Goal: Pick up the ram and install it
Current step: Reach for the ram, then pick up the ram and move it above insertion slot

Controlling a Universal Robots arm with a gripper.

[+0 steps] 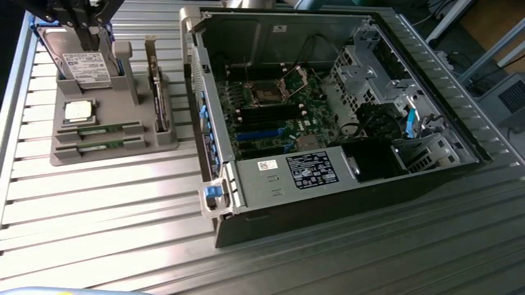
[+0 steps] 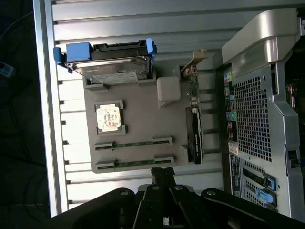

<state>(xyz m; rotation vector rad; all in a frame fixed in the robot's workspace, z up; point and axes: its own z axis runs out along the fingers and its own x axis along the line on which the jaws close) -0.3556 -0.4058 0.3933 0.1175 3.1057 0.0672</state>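
Shut, empty black end effector [image 2: 163,172] hangs over ribbed silver table [image 1: 123,203], dark floor [image 2: 19,119] beyond; thin green ram stick [image 1: 105,145] and twin [image 1: 105,129] half-hidden in grey tray [image 1: 107,158].

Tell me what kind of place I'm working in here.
Probably a PC-assembly test bench in a lab or workshop: a ribbed metal table, an open computer case and a grey tray holding two ram sticks, a processor and a hard drive.

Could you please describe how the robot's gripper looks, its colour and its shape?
The gripper is matte black. It is built of flat, angular linkage bars joined by round pivot pins, and it tapers from a wide base to a narrow tip.
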